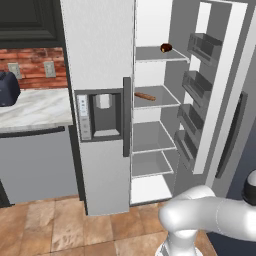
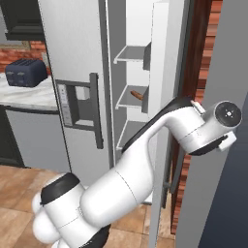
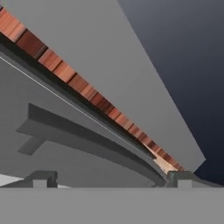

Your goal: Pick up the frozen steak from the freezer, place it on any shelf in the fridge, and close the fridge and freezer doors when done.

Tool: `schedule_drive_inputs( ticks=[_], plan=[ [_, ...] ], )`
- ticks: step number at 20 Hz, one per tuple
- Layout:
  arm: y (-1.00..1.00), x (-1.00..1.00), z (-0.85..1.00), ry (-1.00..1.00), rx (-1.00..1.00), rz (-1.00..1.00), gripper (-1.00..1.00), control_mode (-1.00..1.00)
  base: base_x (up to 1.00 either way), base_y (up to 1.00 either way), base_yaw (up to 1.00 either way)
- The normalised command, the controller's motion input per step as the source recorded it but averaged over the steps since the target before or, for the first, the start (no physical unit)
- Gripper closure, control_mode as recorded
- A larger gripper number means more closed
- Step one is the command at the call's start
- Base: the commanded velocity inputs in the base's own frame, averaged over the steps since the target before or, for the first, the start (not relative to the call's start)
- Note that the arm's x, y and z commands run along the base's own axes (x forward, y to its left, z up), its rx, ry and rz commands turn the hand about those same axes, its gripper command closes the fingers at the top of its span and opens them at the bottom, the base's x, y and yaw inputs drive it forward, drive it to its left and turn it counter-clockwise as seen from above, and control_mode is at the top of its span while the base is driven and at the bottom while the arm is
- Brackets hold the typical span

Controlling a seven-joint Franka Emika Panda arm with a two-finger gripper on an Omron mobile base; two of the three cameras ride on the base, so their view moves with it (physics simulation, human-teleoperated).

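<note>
Reddish-brown and flat, the steak (image 1: 145,96) lies on the second shelf (image 1: 167,100) from the top of the open fridge compartment. Its long axis runs across the shelf, roughly along the front edge, with one end near the closed freezer door (image 1: 100,100).

The left base view also gives us one dark, rounded item (image 1: 166,48) on the top shelf, which the right base view hides. We count four shelves, four bins on the open fridge door (image 1: 215,95), two wall outlets, and one toaster (image 2: 26,72) on the marble surface (image 1: 35,107).

In the hand view, the two fingers (image 3: 178,178) stand spread apart with nothing gripped, facing the curved grey handle (image 3: 87,135) on a door's outer face.
</note>
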Motion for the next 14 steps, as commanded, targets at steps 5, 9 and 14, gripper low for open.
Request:
schedule_drive_inputs(
  ticks=[5,9,14],
  plan=[
    [0.23,0.0,0.0,0.0,0.14,-0.07,-1.0,-1.0,0.0,0.0,0.0],
    [0.36,0.0,0.0,0.0,0.18,-0.05,-1.0,-1.0,0.0,0.0,0.0],
    [0.48,-0.03,0.0,0.0,0.24,-0.01,-1.0,-1.0,0.0,0.0,0.0]
  ],
)
